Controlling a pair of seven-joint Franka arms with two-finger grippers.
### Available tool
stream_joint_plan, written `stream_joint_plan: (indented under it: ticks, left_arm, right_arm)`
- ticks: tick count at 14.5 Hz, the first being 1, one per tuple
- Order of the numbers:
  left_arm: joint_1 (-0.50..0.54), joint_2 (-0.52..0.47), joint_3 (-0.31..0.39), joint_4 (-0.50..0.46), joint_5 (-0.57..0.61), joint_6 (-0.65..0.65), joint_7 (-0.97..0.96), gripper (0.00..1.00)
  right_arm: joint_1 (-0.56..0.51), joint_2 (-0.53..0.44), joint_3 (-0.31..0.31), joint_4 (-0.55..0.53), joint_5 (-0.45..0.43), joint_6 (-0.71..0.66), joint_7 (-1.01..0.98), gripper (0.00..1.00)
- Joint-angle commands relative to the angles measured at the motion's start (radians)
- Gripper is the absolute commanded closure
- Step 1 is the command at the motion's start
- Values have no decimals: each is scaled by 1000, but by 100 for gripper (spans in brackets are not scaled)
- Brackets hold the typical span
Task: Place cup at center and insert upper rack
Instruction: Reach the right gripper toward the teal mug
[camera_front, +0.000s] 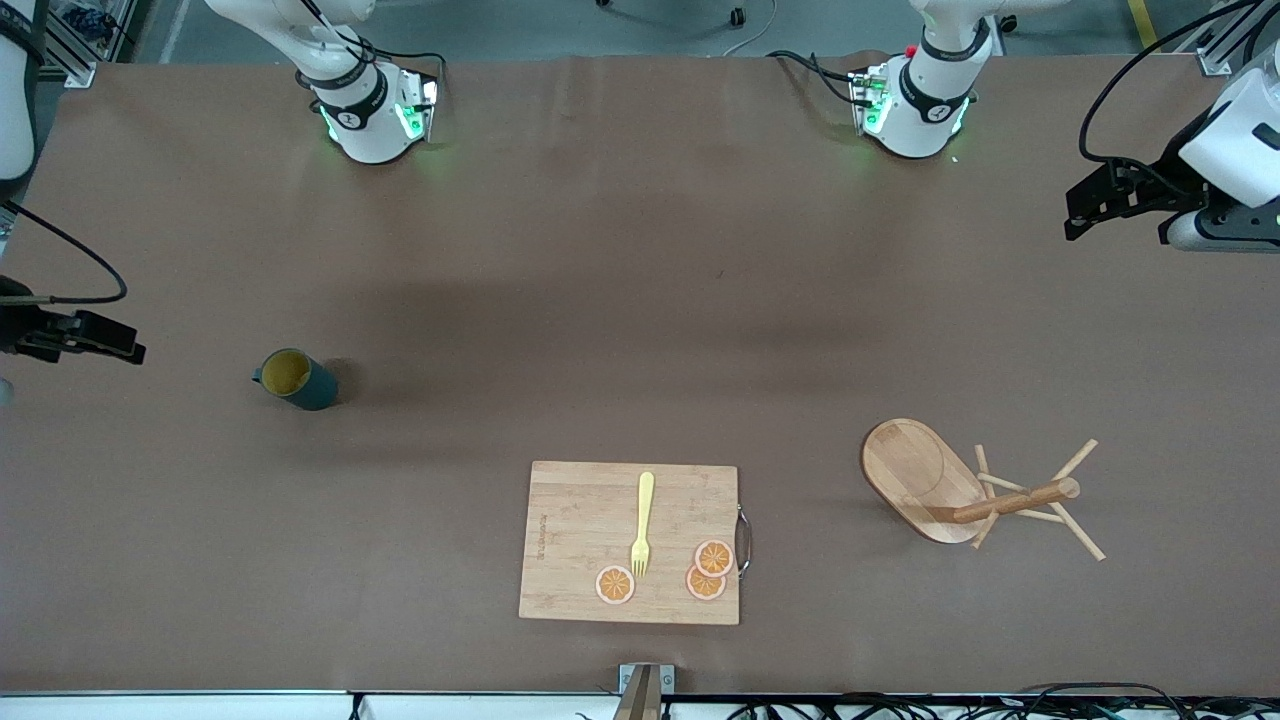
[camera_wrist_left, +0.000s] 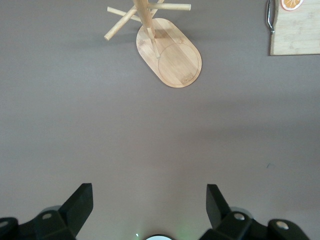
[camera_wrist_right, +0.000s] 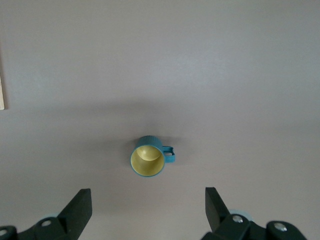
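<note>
Front view is showing the whole table (camera_front: 640, 250): cup (camera_front: 296, 380) standing upright toward the right arm's end; upper rack (camera_front: 960, 490) standing upright toward the left arm's end, its oval base flat on the table and its post and pegs rising from it; a cutting board (camera_front: 630, 542) sitting between them, nearer the front camera, carrying a yellow fork (camera_front: 642, 522) and three orange slices (camera_front: 714, 557).

Only the right wrist view is showing the cup's mustard inside from directly above and its loop handle clearly. Only the left wrist view is showing the rack's base face-on with a ring marked on it, plus a corner of the board with its metal handle (camera_wrist_left: 270, 16) and one slice.

Left end effector (camera_wrist_left: 150, 202): released, fingers spread wide, holding nothing, hovering over bare table at the left arm's end, well apart from the rack, which is standing ahead of its fingertips.

Right end effector (camera_wrist_right: 149, 202): released, fingers spread wide, holding nothing, hanging over the table's edge at the right arm's end; the cup is sitting near, just ahead of the gap between its fingers, untouched.
</note>
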Motion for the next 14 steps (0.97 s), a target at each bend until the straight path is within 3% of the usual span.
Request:
stream_joint_plan:
  ticks: [1,4,7,10,14]
  left_arm:
    - [3,17,-4,23,14,-7,23,0]
    - [3,17,-4,23,16,-7,23,0]
    - [4,17,-4,22,16,-7,22,0]
    - [4,18,-4,23,16,-7,22,0]
    - [3,18,-4,23,16,-7,22,0]
  right_arm:
    - [-4,-26,6,-157,26,108,-136,0]
    - [-37,-58,3,-326,84,218,-307,0]
    - [-33,-67,5,-438,85,285,-369,0]
    - [-37,-64,3,-576,85,499,-588,0]
    - [-33,-32,3,-684,85,701,-657,0]
